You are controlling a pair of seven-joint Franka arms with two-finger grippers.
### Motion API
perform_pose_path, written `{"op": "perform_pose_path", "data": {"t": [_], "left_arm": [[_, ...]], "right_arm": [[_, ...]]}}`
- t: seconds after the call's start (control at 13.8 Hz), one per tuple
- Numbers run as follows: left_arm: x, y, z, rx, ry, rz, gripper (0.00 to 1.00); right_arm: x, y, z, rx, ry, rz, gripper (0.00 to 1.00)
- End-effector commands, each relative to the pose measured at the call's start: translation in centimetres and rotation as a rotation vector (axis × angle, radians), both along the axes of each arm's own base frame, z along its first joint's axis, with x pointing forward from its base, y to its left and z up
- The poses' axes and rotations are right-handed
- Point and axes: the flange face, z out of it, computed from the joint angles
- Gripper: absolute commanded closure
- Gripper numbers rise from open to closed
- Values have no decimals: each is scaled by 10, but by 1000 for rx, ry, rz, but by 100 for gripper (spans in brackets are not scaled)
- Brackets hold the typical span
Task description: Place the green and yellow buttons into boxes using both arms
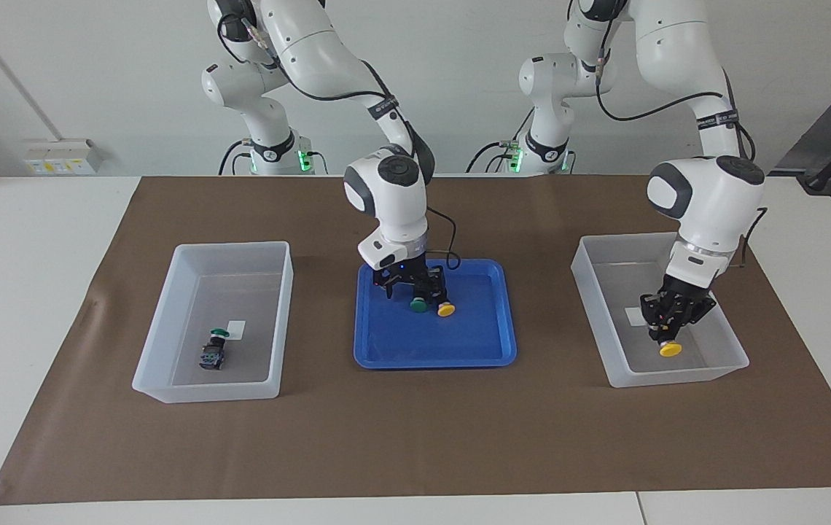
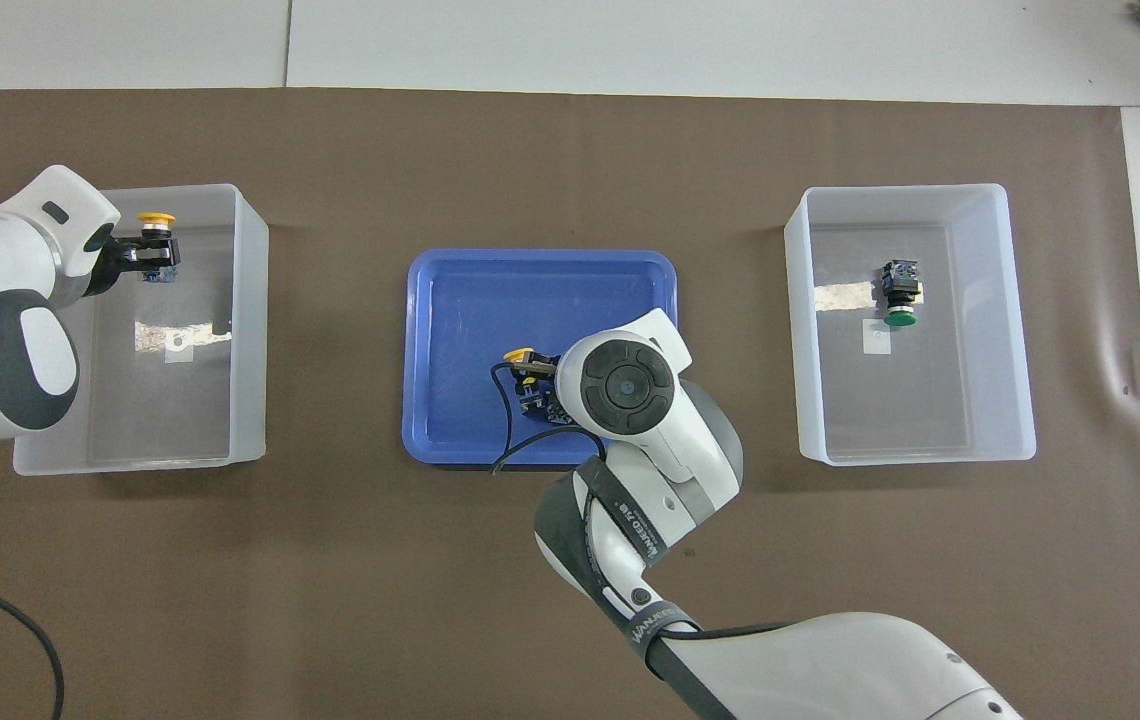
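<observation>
A brown mat (image 1: 415, 437) covers the table, with a shallow blue tray (image 1: 488, 350) at its centre and a translucent bin at each end.

The left gripper (image 1: 669, 332) is lowered into the box at the left arm's end (image 1: 678, 375), its fingers pinching the dark body of a yellow button (image 1: 670, 349) whose cap points sideways, away from the robots. In the overhead view that held button (image 2: 157, 219) sits near the middle of the bin's 12 o'clock side, and the bin's white label (image 2: 178, 346) lies around the middle of the floor, at roughly 5 o'clock from the button.

The right gripper (image 1: 421, 290) is down inside the blue tray, right at the two buttons left there: a green button (image 1: 418, 306) and a second yellow button (image 1: 446, 310) lying just beside each other, the yellow one at 3 o'clock of the green in the facing view. The fingers stand around the green button's body; whether they are pressed onto it or spread I cannot tell. From overhead the arm's wrist covers most of this, with only the yellow cap (image 2: 518, 355) showing at its 9 o'clock edge.

The box at the right arm's end (image 1: 160, 379) holds another green button (image 1: 214, 350), lying on its side on the floor, cap toward the robots, at the 1 o'clock corner of that bin's label (image 1: 236, 329) in the overhead view
</observation>
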Motion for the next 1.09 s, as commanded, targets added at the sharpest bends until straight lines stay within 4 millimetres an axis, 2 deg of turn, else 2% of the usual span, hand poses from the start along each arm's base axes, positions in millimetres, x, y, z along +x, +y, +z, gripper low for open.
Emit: {"op": "perform_pose_path", "data": {"t": [0.0,0.15,0.22,0.29,0.36,0.44,0.58,0.73,0.87,1.02], "left_arm": [[10,3,-32,9,-61,2,100],[14,-1,-37,11,-64,-6,100],[14,-4,-39,12,-62,-10,100],[13,-7,-42,9,-55,-13,82],[10,-6,-46,10,-46,-13,14],[9,-6,-46,10,-38,-16,0],[10,-5,-37,9,-43,-16,0],[9,-4,-17,2,-37,-17,0],[4,-5,12,-6,-37,-18,0],[-7,-8,41,-22,14,-33,0]], "right_arm": [[-5,-1,-3,3,-22,-7,0],[-11,8,-3,2,-21,8,0],[-11,8,-3,2,-21,11,20],[-11,6,-5,0,-20,14,59],[-12,5,-7,0,-19,12,92],[-12,5,-7,1,-17,6,100],[-8,4,-2,2,-21,4,100],[0,-6,18,8,-37,-6,100],[13,-31,58,2,-38,-13,100],[32,-79,103,-21,-38,14,100]]}}
